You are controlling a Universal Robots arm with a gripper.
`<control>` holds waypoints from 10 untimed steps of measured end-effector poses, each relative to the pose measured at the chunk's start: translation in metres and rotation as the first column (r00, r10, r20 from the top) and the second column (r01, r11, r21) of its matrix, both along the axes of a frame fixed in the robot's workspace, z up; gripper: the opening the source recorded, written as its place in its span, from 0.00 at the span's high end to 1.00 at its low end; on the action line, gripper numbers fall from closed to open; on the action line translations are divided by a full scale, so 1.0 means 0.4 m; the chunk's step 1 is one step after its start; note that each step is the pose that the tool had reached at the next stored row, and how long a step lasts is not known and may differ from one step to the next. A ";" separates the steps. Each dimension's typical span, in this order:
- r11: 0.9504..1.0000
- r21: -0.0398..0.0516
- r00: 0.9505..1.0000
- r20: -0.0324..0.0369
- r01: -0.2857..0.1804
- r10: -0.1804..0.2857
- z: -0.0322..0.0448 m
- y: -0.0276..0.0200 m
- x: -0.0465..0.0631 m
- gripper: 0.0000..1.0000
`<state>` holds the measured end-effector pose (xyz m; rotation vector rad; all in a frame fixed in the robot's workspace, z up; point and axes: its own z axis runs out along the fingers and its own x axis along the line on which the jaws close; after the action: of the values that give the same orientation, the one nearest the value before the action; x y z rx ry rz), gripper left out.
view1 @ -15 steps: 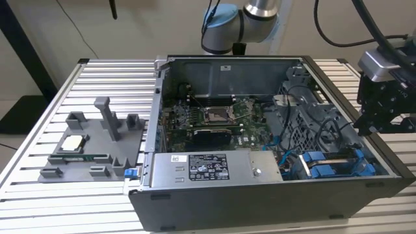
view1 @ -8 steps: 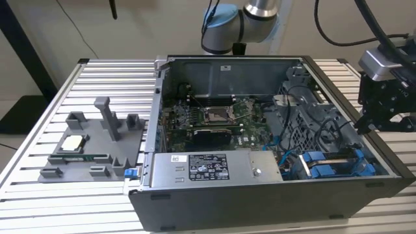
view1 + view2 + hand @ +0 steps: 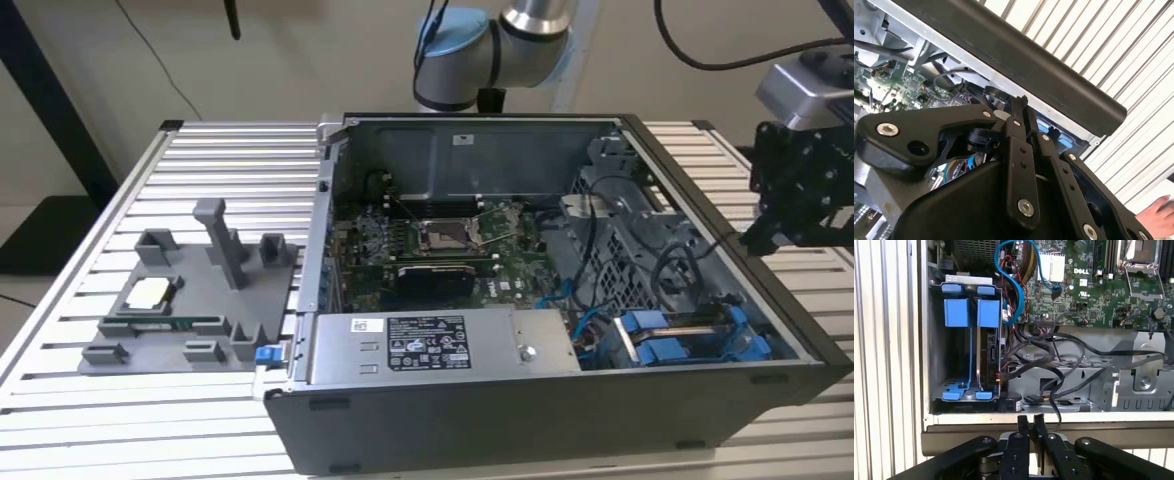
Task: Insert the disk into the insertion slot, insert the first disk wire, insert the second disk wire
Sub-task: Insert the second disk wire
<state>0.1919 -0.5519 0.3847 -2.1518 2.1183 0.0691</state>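
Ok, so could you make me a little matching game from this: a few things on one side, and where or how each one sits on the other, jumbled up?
Things:
1. disk in its blue carrier
2. power supply box
3. grey parts tray
4. jaws

Places or states:
A. on the slatted table, at the exterior view's left of the case
B. closed on a black cable, just outside the case wall
C. standing in the drive bay at the case's corner
D. inside the case, stickers facing up

Pairs: 1-C, 2-D, 3-A, 4-B
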 end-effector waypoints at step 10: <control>1.000 0.000 1.000 0.000 0.000 0.000 0.079 0.000 -0.011 0.84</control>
<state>0.1873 -0.5519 0.4163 -2.1518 2.1178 0.0692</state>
